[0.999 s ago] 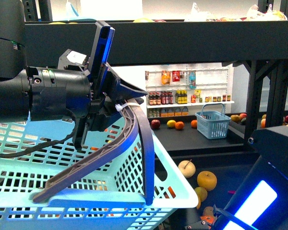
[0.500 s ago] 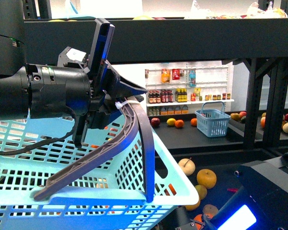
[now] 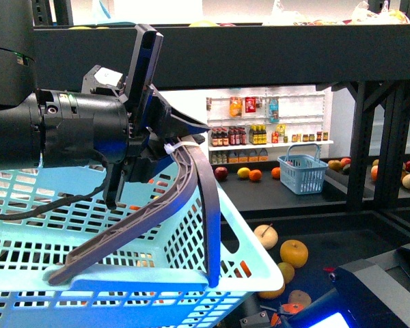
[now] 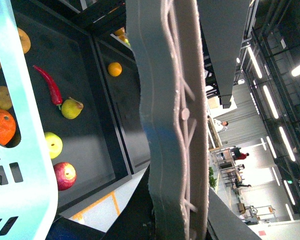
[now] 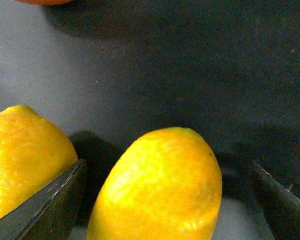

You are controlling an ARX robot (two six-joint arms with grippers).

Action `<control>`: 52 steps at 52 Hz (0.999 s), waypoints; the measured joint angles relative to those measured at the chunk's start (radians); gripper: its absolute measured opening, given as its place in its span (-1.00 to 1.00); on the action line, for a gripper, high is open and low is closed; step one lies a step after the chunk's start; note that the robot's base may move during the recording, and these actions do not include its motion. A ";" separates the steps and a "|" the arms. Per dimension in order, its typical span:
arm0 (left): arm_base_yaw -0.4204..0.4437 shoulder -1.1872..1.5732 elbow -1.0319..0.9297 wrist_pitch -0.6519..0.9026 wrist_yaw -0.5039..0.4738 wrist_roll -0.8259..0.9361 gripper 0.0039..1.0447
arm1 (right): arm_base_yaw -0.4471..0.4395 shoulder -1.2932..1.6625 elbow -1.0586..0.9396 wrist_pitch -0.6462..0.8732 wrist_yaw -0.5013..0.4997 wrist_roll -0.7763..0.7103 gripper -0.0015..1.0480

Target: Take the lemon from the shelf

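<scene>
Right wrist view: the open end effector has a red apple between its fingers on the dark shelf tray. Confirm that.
Wrong fruit. The right wrist view shows a yellow lemon, not a red apple, between the fingers of the open right end effector, on the dark shelf tray.

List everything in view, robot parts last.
Black metal rack shelf: one, black, ahead.
Smooth yellow lemons: two, side by side on a dark tray.
Light-blue slotted plastic basket: one, near left, hung by its grey handle.
Small blue basket: one, far tray.
Orange-yellow round fruit: several, lower tray.
Red chili pepper: one, lower tray.
Red apple: one, lower tray.
Left hand: black, shut on grey handle.
Right hand: dark fingers, open either side of one lemon.
</scene>
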 joint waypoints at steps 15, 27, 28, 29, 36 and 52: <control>0.000 0.000 0.000 0.000 0.000 0.000 -0.82 | 0.005 0.074 0.143 -0.078 0.000 -0.014 0.86; 0.000 0.000 0.000 0.000 0.000 0.000 -0.82 | 0.011 0.101 0.205 -0.103 -0.011 -0.027 0.42; 0.000 0.000 0.000 0.000 0.000 0.000 -0.82 | 0.011 0.101 0.205 -0.102 -0.011 -0.028 0.39; 0.000 0.000 0.000 0.000 0.000 0.000 -0.82 | 0.012 0.101 0.206 -0.102 -0.012 -0.030 0.32; 0.000 0.000 0.000 0.000 0.000 0.000 -0.82 | 0.012 0.101 0.204 -0.100 -0.012 -0.036 0.04; 0.000 0.000 0.000 0.000 0.000 0.000 -0.82 | -0.002 0.049 0.088 -0.038 0.005 -0.050 -0.06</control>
